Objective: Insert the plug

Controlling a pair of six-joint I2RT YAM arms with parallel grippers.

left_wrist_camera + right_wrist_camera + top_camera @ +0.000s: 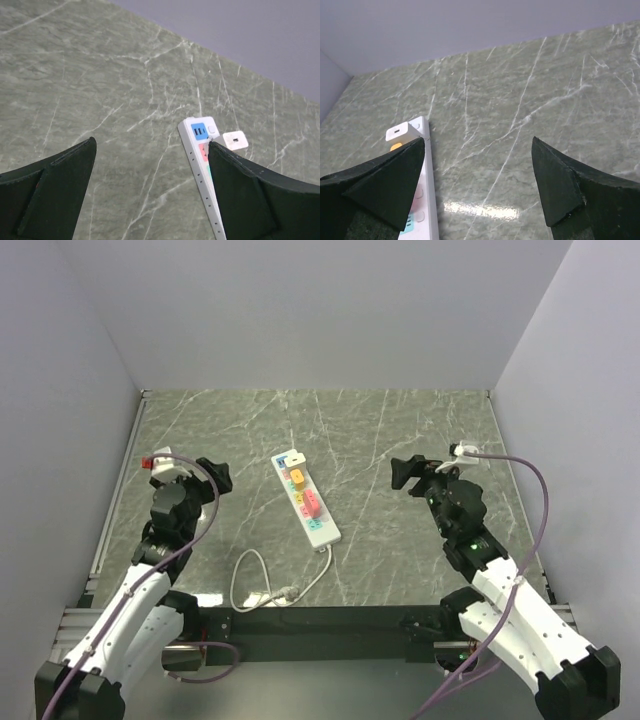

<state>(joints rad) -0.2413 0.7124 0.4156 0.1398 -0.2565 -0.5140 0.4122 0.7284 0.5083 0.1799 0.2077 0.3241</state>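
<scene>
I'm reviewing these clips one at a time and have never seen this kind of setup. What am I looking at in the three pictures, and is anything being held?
The overhead view shows two white robot arms bolted at the near edge of a marbled green table. Each ends in a two-finger gripper: the left gripper and the right gripper. The other two pictures come from cameras on the wrists, so the dark wedges at the bottom are each arm's own fingers.

Between the arms lies a white power strip with coloured sockets and its cord looping toward the arms. A small white plug sits at the strip's far end.

Both grippers are open and hold nothing.
</scene>
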